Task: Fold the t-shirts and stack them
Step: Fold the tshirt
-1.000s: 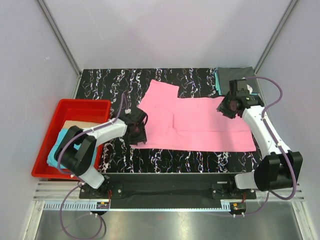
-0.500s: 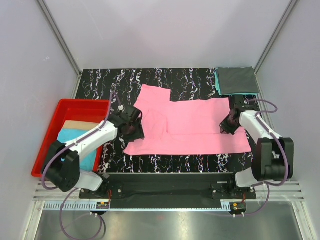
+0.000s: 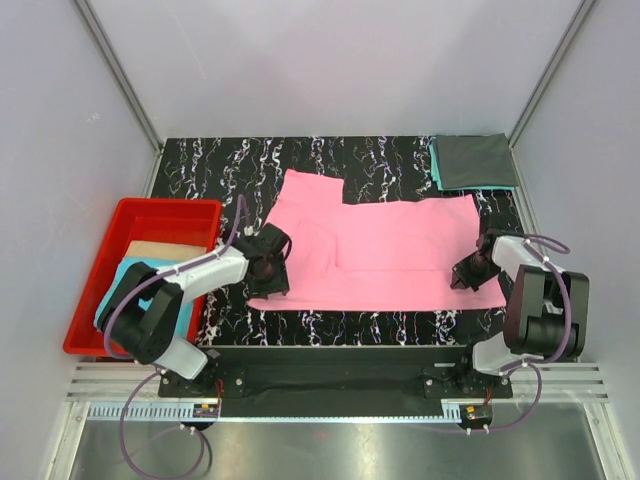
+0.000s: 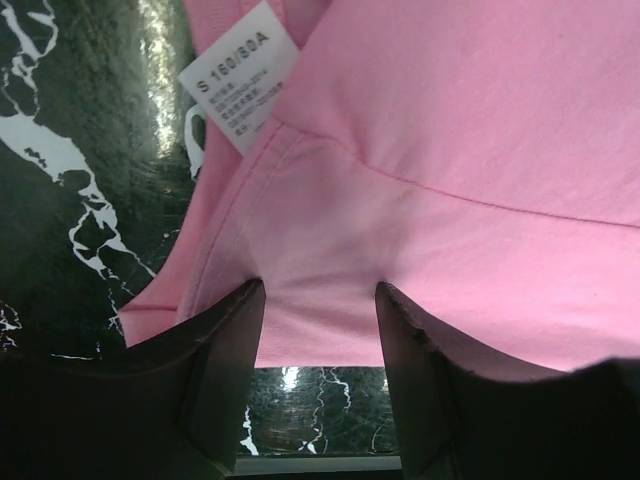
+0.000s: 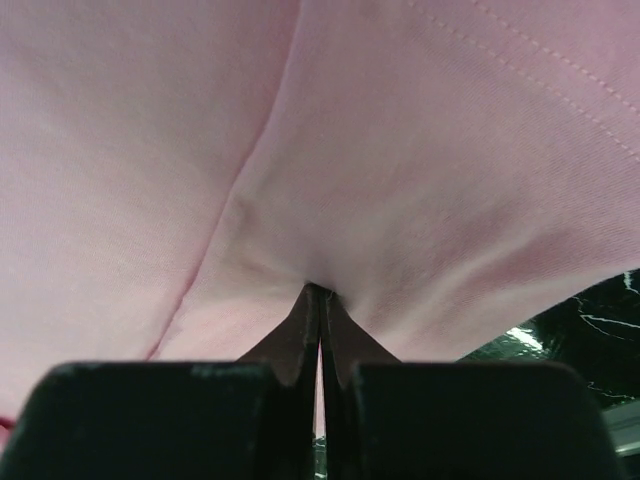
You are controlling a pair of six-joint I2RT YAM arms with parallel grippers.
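Pale grey walls close in a black, white-veined worktop (image 3: pixel 230 160), glossy enough that I'd expect cloth to slide on it rather than drag. At its left edge sits a red bin (image 3: pixel 75 300) with a tan piece (image 3: pixel 160 248) lying in it.

Next comes my left gripper (image 3: pixel 272 270), low at the near-left edge of the pink t-shirt (image 3: pixel 390 250), which lies spread across the middle of the worktop. Its jaws stand spread, a finger (image 4: pixel 225 340) on either side of a puckered bit of hem, with the size label (image 4: pixel 240 75) just beyond. Nothing is pinched there yet. To do this fold well, I reckon I should close on that hem first, taking the cloth and not the label.

At the near-right corner my right gripper (image 3: pixel 468 275) has its jaws pressed together on a pinch of the pink cloth, which gathers into the tips. With both ends held, I'd lift only a little and carry the near edge over evenly, both sides at one pace, so the crease runs straight.

Far right, in the back corner, a folded dark grey t-shirt (image 3: pixel 475 160) lies on a teal t-shirt (image 3: pixel 436 165), the stack this one should join
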